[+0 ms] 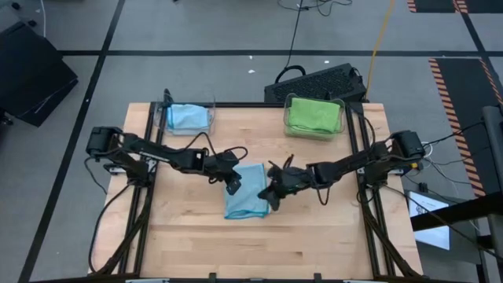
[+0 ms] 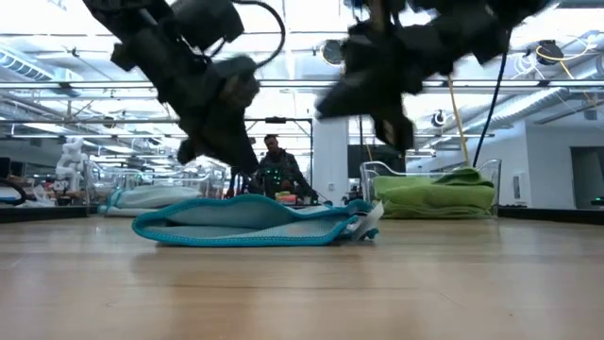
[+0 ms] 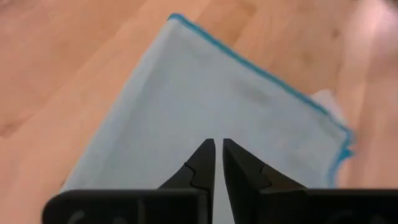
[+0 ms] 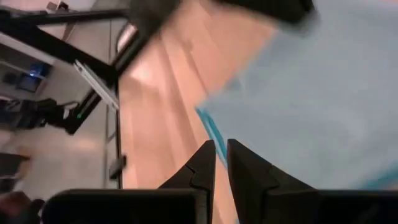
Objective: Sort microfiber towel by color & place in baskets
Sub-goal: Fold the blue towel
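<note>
A light blue microfiber towel [image 1: 248, 192] with a darker blue hem lies folded on the wooden table's middle, seen edge-on in the low view [image 2: 255, 222]. My left gripper [image 1: 233, 187] hovers shut over the towel's left edge, clear of the cloth [image 3: 218, 146]. My right gripper [image 1: 275, 198] hovers shut above its right edge [image 4: 221, 146]. In the low view both sets of fingers [image 2: 243, 161] [image 2: 401, 140] stand above the towel. At the far left, a clear basket [image 1: 190, 118] holds a blue towel. The far right basket [image 1: 314, 116] holds a green towel [image 2: 436, 194].
A black case [image 1: 318, 81] lies just beyond the table's far edge, behind the green basket. Dark frame rails [image 1: 149, 157] [image 1: 363, 165] run along the table's left and right sides. Bare wood [image 1: 251, 248] stretches toward the near edge. A person [image 2: 274, 168] sits in the room behind.
</note>
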Tool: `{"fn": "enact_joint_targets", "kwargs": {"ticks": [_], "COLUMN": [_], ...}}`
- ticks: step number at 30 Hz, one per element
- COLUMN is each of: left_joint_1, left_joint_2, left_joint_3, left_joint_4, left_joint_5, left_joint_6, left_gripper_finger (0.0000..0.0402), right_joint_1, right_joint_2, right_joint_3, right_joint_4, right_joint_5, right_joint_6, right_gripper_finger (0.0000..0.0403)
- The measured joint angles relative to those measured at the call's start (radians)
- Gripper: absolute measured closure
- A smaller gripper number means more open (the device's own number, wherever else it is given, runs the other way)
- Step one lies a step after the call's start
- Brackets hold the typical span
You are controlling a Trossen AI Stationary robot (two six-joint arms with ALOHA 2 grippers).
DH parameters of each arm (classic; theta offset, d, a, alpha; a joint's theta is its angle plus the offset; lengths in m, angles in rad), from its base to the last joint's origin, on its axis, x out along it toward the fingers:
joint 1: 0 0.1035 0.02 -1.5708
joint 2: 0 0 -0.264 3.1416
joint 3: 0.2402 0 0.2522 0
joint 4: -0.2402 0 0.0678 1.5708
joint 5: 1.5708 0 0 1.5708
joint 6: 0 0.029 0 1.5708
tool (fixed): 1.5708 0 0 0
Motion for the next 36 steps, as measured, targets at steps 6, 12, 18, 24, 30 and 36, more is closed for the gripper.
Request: {"fn": "enact_joint_targets", "kwargs": {"ticks": [6, 12, 18, 24, 30, 36], "left_joint_1": [0.031, 0.057, 0.08, 0.098, 0.11, 0.129], "left_joint_2": [0.108, 0.17, 0.207, 0.209, 0.21, 0.21], "left_joint_3": [-0.001, -0.001, 0.003, 0.002, 0.002, 0.0], "left_joint_4": [0.02, 0.045, 0.089, 0.101, 0.102, 0.119], "left_joint_5": [0.075, 0.092, 0.121, 0.122, 0.124, 0.115], "left_joint_6": [0.028, 0.004, 0.005, 0.02, 0.032, 0.039], "left_gripper_finger": [0.0371, 0.0371, 0.0371, 0.0371, 0.0371, 0.0371], "right_joint_1": [0.013, 0.012, 0.004, 0.016, 0.017, 0.02], "right_joint_2": [0.168, 0.29, 0.332, 0.346, 0.309, 0.244], "right_joint_3": [0.201, 0.289, 0.28, 0.234, 0.216, 0.211], "right_joint_4": [-0.198, -0.273, -0.286, -0.29, -0.343, -0.407], "right_joint_5": [-0.124, -0.156, -0.159, -0.178, -0.198, -0.208], "right_joint_6": [-0.107, -0.146, -0.154, -0.149, -0.177, -0.178], "right_gripper_finger": [0.0369, 0.0381, 0.0401, 0.0402, 0.0402, 0.0402]}}
